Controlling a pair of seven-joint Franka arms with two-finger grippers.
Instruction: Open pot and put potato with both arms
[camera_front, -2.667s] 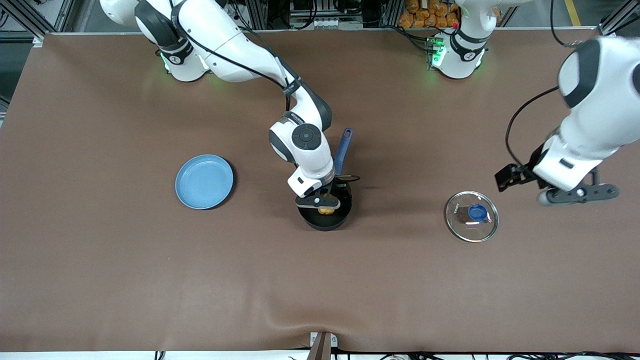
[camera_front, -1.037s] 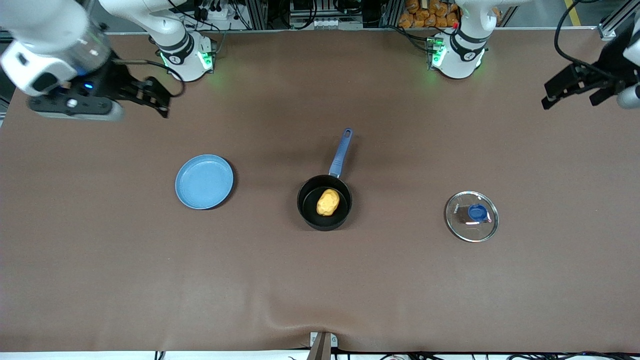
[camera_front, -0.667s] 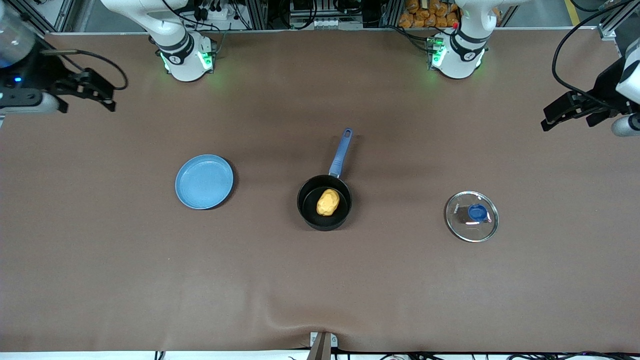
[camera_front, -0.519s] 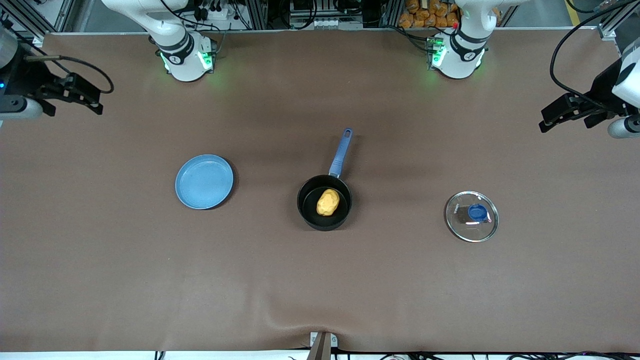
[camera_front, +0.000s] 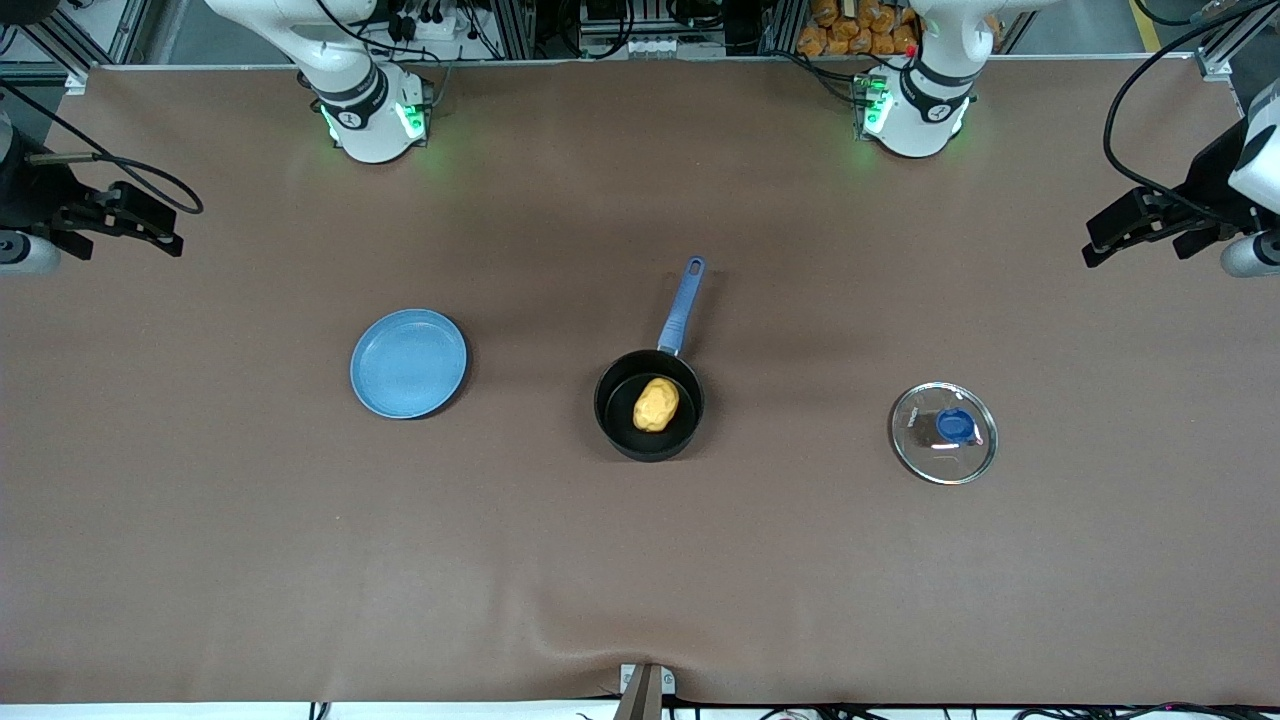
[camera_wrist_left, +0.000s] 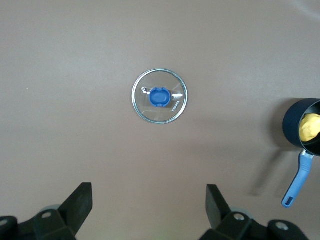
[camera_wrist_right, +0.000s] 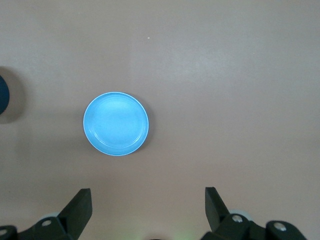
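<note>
The black saucepan (camera_front: 649, 405) stands uncovered mid-table, its blue handle (camera_front: 682, 305) pointing toward the robots' bases, with the yellow potato (camera_front: 656, 404) lying inside it. The glass lid (camera_front: 944, 432) with its blue knob rests flat on the brown table (camera_front: 640, 560) toward the left arm's end; a blue plate (camera_front: 409, 362) sits toward the right arm's end. The left gripper (camera_wrist_left: 149, 207) hangs high over the table's edge at its own end, fingers spread wide, holding nothing. The right gripper (camera_wrist_right: 148, 209) does likewise at its end, released and empty
</note>
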